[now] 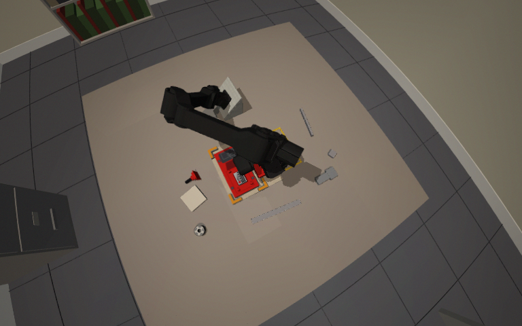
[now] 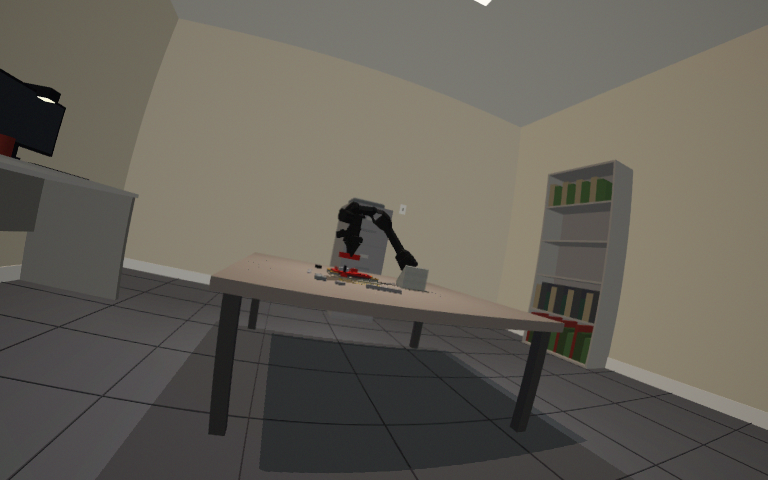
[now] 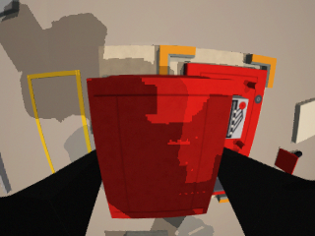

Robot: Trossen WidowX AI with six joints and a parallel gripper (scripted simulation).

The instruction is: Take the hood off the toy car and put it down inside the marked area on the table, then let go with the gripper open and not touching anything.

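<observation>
The gripper (image 2: 351, 254) (image 3: 159, 153) is shut on the red hood (image 1: 259, 170) (image 2: 343, 256) (image 3: 143, 128), with a black finger at each side. It holds the hood in the air above the table. The red toy car (image 1: 246, 190) (image 3: 254, 129) sits between orange corner brackets. Its engine panel (image 1: 239, 178) (image 3: 236, 118) is uncovered. In the wrist view the hood overlaps part of the car. The yellow outline of the marked area (image 1: 293, 166) (image 3: 54, 74) is left of the hood in the wrist view. The arm hides much of this outline in the top view.
Orange brackets (image 1: 234, 199) (image 3: 178, 50) surround the car. A pale tile (image 1: 193, 198) (image 3: 305, 121), a red part with a black stem (image 1: 195, 175) (image 3: 286, 160) and a wheel (image 1: 196, 231) lie nearby. Grey strips (image 1: 276, 211) (image 1: 306, 122) and a grey part (image 1: 327, 175) flank the area.
</observation>
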